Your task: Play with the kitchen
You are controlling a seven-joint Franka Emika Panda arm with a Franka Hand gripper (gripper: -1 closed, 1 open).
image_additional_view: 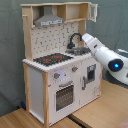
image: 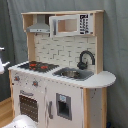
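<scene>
The kitchen [image: 60, 75] [image_additional_view: 62, 65] stands upright on a wood floor [image_additional_view: 30, 119] w/ a grey curtain [image: 116, 40] behind, in both exterior views. On top: red-ring stove [image_additional_view: 52, 59], sink [image: 73, 73], black faucet [image: 86, 58]. Grey hood [image_additional_view: 48, 21] above the stove, oven door [image_additional_view: 64, 95] below it, knobs [image_additional_view: 57, 75] on the front. In the second exterior view, the white arm [image_additional_view: 102, 54] reaches in from the second exterior view's right, its end by the sink. Gripper at the left edge of the first exterior view, jaws are open.
</scene>
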